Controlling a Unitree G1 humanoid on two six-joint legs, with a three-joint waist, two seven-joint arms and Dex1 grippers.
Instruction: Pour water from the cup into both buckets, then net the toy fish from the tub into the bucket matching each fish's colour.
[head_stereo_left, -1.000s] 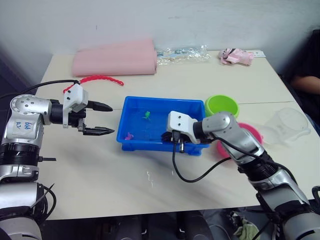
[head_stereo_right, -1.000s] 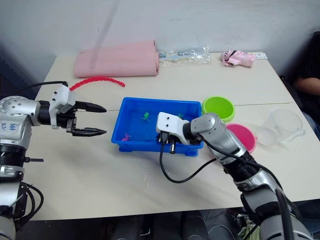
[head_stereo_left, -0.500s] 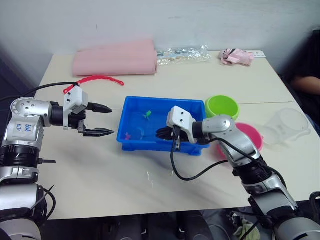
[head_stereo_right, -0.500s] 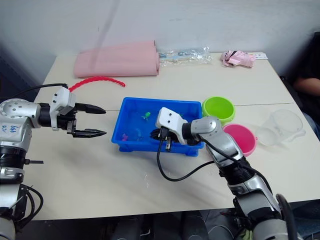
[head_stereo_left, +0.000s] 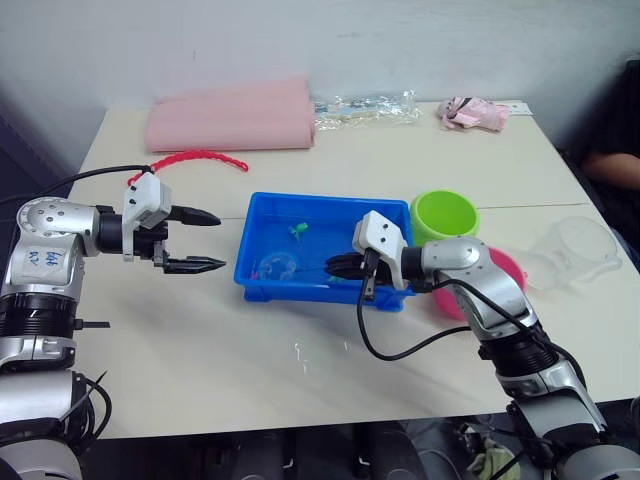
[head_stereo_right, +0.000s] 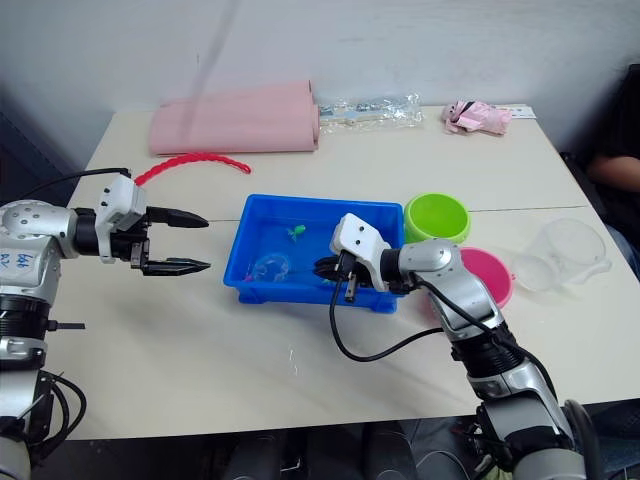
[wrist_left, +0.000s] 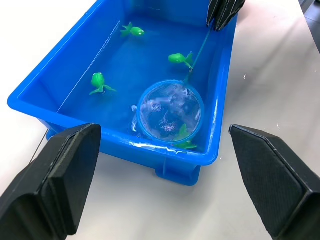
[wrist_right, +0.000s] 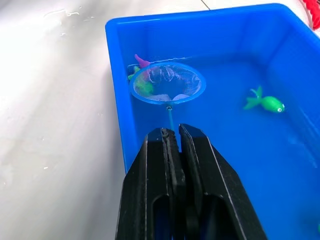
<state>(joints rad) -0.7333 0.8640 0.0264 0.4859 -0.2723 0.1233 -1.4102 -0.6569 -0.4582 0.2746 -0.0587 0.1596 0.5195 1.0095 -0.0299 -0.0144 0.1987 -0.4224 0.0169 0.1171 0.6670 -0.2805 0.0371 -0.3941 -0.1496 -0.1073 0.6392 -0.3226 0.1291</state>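
- The small round blue-rimmed net with sheer mesh lies in the shallow rectangular bright blue plastic tub, its thin handle running back from the hoop straight into the right gripper.
- That gripper's two black fingers are clenched together on the handle, so the net's long axis follows the line of the fingers, with the hoop out ahead of the fingertips, pointing toward the tub's left end.
- The hoop sits close to the tub's near wall, dipped at the water, with a small pink toy fish just beyond its far rim and a green toy fish at the rim beside it.
- Another green fish lies off to one side of the fingers, apart from the hoop.
- The left gripper hangs over the beige table just outside the tub's left end, its fingers spread wide with nothing between them, tips pointing at the tub.
- The lime green round plastic bucket and the hot pink bucket stand behind the right wrist; the clear faceted plastic cup stands beyond them.
- I can make out no readable label or writing on any of these things.
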